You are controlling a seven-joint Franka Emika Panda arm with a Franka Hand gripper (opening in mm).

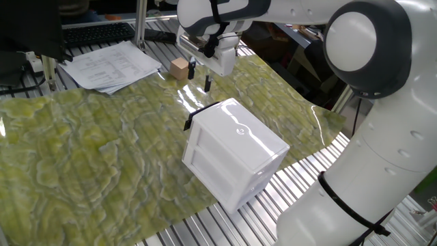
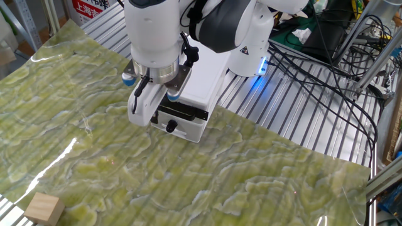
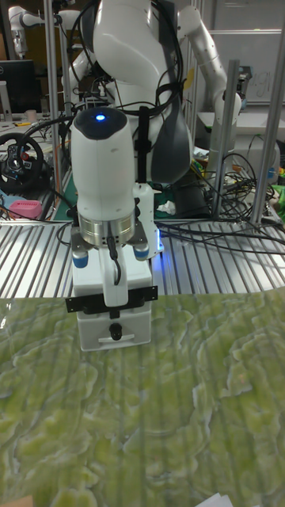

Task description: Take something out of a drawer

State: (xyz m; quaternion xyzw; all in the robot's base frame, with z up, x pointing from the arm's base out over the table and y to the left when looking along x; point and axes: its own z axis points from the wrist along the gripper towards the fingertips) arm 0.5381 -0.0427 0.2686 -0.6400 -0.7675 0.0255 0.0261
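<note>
On your left, the pale wooden cube (image 1: 180, 68) sits on the bench (image 1: 82, 150) beside a stack of papers (image 1: 113, 65), well apart from the white box (image 1: 235, 150). Your tool (image 1: 199, 76) hangs above the box's front, its fingers spread apart and holding nothing. The upper drawer (image 2: 182, 113) looks pushed in, black handle forward.
</note>
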